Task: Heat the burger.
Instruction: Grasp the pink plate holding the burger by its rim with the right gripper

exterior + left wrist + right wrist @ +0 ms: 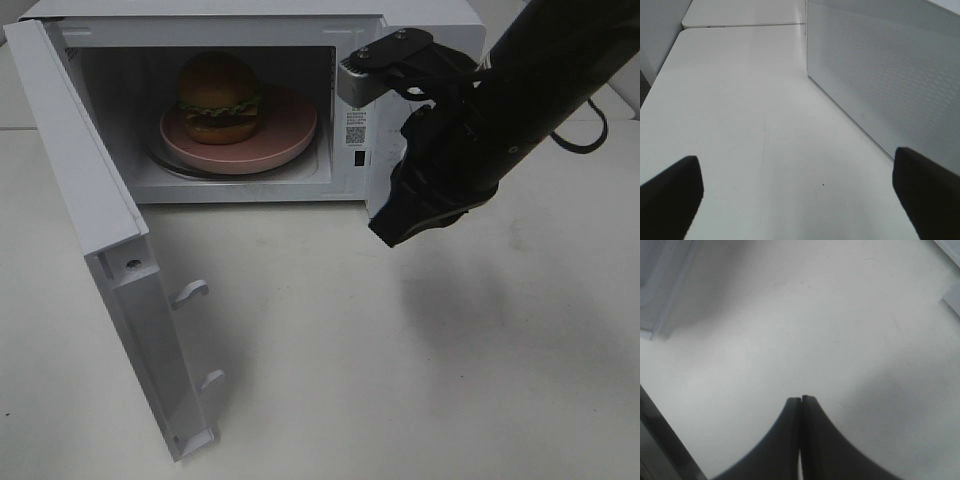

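White table (430,390) – on it a white microwave (250,9), its door (70,170) swung wide. Inside, a round pink plate (292,125) carries the burger (220,95). Right tool (801,399) hangs before the microwave, jaws pressed together, empty – left tool (797,180) spread wide above the table, holding nothing

My claw (800,205) hangs over the white table (750,115), its two dark fingers (670,197) spread wide with bare tabletop showing between them. Near one finger a white panel (890,75) covered in fine dots stands on the table. Farther off, a seam (745,25) divides this table from a second white surface (740,12).
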### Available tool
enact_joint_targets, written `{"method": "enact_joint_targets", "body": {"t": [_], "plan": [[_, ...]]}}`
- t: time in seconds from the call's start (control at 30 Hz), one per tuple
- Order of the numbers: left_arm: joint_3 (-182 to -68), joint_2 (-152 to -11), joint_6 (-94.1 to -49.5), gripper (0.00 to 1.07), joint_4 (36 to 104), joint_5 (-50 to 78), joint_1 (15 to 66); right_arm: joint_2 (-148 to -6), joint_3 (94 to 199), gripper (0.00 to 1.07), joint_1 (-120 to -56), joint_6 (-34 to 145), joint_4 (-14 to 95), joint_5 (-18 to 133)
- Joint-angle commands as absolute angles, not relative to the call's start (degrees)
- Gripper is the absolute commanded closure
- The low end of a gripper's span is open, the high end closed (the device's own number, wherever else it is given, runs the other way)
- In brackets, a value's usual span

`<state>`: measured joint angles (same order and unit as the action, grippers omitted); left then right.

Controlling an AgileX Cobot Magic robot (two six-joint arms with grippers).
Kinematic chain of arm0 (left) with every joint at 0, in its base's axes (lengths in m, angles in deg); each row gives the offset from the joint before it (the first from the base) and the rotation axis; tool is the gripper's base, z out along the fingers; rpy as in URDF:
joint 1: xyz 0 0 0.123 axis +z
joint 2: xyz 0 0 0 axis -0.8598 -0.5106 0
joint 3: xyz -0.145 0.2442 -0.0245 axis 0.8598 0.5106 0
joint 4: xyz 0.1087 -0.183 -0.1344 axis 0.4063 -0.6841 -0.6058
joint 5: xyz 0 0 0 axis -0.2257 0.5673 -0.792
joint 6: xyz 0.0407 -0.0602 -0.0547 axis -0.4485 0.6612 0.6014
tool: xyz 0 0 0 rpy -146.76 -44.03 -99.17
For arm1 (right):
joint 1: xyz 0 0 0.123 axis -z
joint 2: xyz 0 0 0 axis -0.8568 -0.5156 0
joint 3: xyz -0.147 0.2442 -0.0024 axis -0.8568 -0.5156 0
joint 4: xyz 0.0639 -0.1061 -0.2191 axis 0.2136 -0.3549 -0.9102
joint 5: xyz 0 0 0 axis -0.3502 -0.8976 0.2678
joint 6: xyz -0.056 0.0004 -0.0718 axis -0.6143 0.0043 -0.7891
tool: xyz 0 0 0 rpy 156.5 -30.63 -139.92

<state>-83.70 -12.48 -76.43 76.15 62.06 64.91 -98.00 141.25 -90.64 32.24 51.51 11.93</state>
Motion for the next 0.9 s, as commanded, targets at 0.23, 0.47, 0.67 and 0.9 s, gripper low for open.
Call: {"method": "enact_joint_targets", "body": {"t": [0.23, 0.47, 0.67, 0.9], "plan": [[-83.59, -11.11, -76.55, 0.09, 76.15, 61.95, 65.02, -97.37, 143.55, 0.97, -90.41, 9.66, 44.75, 5.86], [-83.59, -11.11, -76.55, 0.09, 76.15, 61.95, 65.02, -97.37, 143.55, 0.73, -90.47, 0.33, 43.49, 8.21], [-83.59, -11.11, -76.55, 0.09, 76.15, 61.95, 65.02, -97.37, 143.55, 0.46, -91.27, -1.22, 41.08, 13.94], [-83.59, -11.11, -76.55, 0.09, 76.15, 61.95, 65.02, -97.48, 143.55, 0.28, -93.62, 0.73, 34.78, 20.07]]}}
